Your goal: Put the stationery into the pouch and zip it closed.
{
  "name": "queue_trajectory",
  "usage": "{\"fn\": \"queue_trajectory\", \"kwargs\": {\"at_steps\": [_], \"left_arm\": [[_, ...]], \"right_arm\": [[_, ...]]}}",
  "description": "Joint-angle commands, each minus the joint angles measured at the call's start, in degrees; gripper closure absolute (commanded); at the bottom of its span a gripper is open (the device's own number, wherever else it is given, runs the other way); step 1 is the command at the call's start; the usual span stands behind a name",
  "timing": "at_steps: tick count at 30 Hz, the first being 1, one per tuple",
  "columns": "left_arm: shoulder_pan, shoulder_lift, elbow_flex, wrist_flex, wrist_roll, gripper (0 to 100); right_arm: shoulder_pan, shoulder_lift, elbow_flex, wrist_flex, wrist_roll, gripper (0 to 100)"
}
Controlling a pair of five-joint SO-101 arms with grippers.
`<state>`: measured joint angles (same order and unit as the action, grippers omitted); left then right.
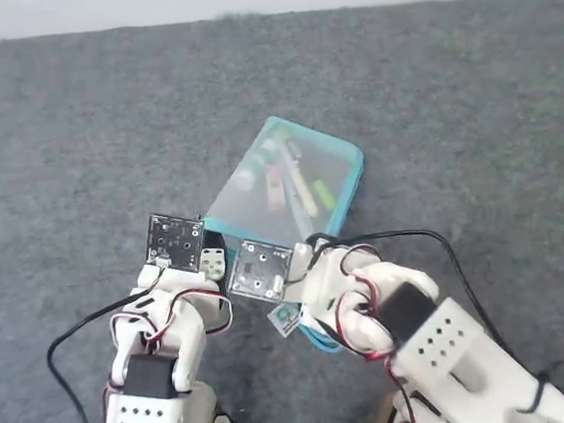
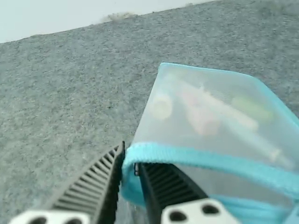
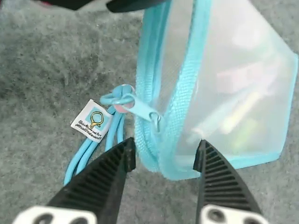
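The left gripper pinches the corner of the translucent turquoise-edged fabric pouch, apparently steadying it, while the right gripper gapes wide just short of the small metal zipper slider.

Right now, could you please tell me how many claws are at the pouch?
2. The left claw is shut on one end of the zip edge of the pouch; the right claw is open around the other end, beside the zipper pull.
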<state>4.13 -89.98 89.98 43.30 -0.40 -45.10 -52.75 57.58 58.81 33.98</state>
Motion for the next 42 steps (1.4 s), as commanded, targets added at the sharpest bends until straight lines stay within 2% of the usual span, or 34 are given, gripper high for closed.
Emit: {"fn": "queue_trajectory", "kwargs": {"at_steps": [1,10,20,26,36,42], "left_arm": [[0.3,-0.5,-3.1,0.1,-0.5,99],[0.6,-0.5,-3.3,0.2,-0.5,99],[0.7,-0.5,-3.3,0.4,-0.5,99],[0.7,-0.6,-5.0,2.7,-0.5,99],[0.7,-0.7,-5.2,2.7,-0.5,99],[0.7,-0.8,-5.2,2.7,-0.5,99]], "right_arm": [[0.5,3.3,-0.4,-2.9,0.8,79.0],[8.5,9.1,-0.4,-11.9,1.3,79.4],[9.2,11.1,-0.5,-22.9,1.6,79.4],[9.2,11.8,-0.3,-27.7,15.0,79.4],[9.5,12.4,0.5,-31.6,15.6,79.4],[13.8,20.5,0.7,-38.0,15.6,79.4]]}}
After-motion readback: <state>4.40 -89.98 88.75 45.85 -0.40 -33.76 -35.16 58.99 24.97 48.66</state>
